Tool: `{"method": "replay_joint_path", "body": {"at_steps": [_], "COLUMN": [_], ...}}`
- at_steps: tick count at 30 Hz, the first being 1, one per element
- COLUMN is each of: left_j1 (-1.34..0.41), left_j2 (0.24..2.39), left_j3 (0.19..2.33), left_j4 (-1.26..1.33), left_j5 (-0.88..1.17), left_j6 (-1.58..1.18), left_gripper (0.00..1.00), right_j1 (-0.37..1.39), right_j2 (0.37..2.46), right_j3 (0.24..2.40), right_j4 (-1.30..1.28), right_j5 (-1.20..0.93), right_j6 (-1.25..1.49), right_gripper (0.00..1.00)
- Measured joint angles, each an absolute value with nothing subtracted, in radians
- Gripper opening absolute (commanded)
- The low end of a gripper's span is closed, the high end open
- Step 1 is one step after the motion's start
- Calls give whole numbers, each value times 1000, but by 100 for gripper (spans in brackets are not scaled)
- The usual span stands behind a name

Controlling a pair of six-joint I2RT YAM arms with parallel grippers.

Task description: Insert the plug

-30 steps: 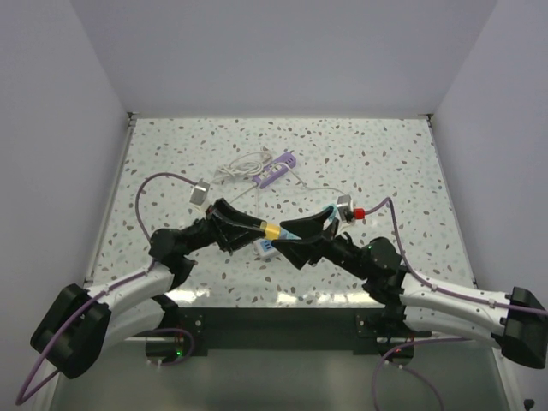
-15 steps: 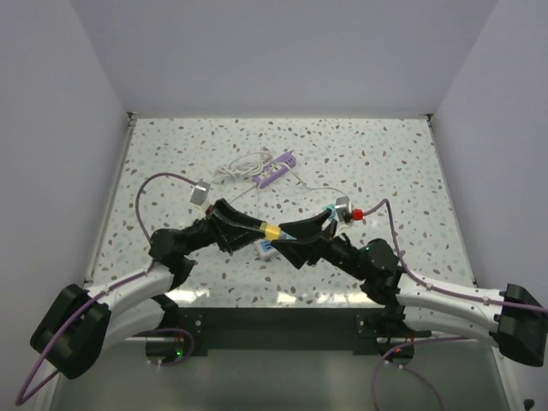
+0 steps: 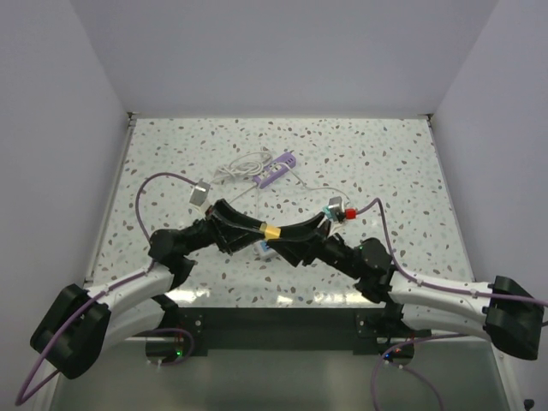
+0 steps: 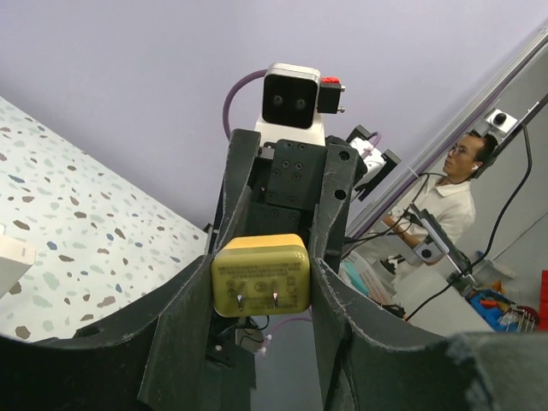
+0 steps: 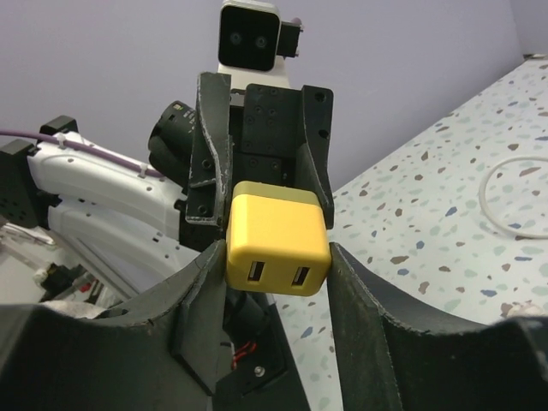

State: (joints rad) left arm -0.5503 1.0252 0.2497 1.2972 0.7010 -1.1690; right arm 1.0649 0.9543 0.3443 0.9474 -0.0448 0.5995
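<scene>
Two black robot arms meet nose to nose in mid-air above a speckled white desk (image 3: pixel 385 154). Between them is a yellow charger (image 3: pixel 271 231), a small cube. The left gripper (image 4: pixel 261 287) is clenched on its sides, with the prongs facing back toward that wrist. The right gripper (image 5: pixel 278 253) appears clamped on the same cube from the opposite end, ports facing it, though contact is hard to confirm. The cube's prong-to-port axis runs along the line of the arms. The purple power strip (image 3: pixel 279 169) lies flat farther back, beside a coiled white cable (image 3: pixel 244 163), about equally near either arm. Plain lilac walls enclose the desk.
</scene>
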Motion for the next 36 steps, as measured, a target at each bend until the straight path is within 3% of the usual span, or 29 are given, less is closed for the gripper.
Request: {"method": "replay_joint_path", "body": {"at_steps": [4,6,8,10,13,16,18,26,36], "left_j1": [-552,-554,-557,-558,-554,-550,-550,-550,-551], "left_j2": [1026,1031,1040,1053,1077,1089,1088,1010,823], "left_j3": [250,250,250,250,247,231,219,138,99], "left_j4": [1300,1300,1301,1308,1316,1312,1311,1300,1125], "left_j5": [711,716,720,724,726,723,722,682,461], "left_j6": [-1170,-1169,-1169,-1171,-1168,-1155,-1140,-954,-545], "left_gripper": [3,11,37,58,78,87,92,91,90], "right_j1": [1066,1067,1067,1067,1068,1066,1066,1066,1061], "right_j2": [944,937,929,920,884,804,737,566,801], "right_j3": [331,325,319,318,318,322,330,487,799], "right_j4": [957,958,956,941,915,866,812,383,-177], "right_j5": [-44,-44,-43,-36,-3,46,86,242,402], "right_j6": [599,595,589,578,547,507,477,364,326], "right_gripper": [33,18,5,0,0,0,0,0,0]}}
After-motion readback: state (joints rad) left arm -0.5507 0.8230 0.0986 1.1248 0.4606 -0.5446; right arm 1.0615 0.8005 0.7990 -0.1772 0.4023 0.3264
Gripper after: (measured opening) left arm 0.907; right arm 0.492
